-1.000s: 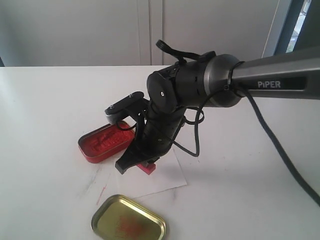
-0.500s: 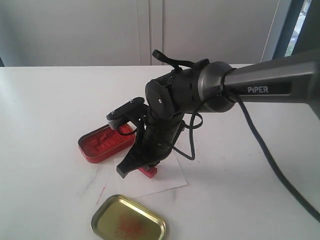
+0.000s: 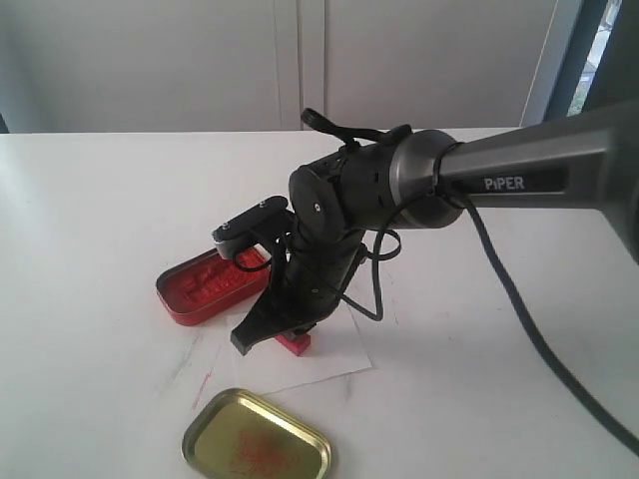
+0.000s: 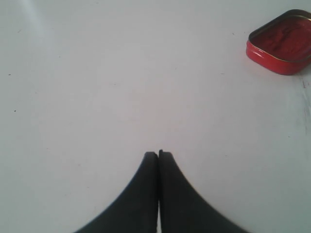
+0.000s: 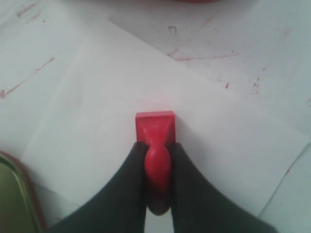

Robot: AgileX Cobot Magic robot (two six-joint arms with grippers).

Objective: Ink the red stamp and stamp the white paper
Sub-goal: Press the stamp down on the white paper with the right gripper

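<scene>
My right gripper (image 5: pixel 156 145) is shut on the knob of the red stamp (image 5: pixel 155 127), whose square base points down onto the white paper (image 5: pixel 102 131). In the exterior view the red stamp (image 3: pixel 295 342) shows just below the right gripper (image 3: pixel 280 334), resting on or just above the white paper (image 3: pixel 334 349); contact cannot be told. The open red ink tin (image 3: pixel 205 284) lies beside the sheet on the left, also the red ink tin (image 4: pixel 284 43) in the left wrist view. My left gripper (image 4: pixel 158 155) is shut on nothing over bare tabletop.
A gold rounded rectangular lid (image 3: pixel 257 447) with red smears lies near the table's front edge, its rim (image 5: pixel 14 194) close to the sheet's corner. Red ink streaks mark the tabletop (image 5: pixel 29 80) around the paper. The right arm (image 3: pixel 519 170) spans the right side.
The right arm has sunk slightly and shifted a little left, bringing the red stamp lower onto the paper. The tin and lid have not moved.
</scene>
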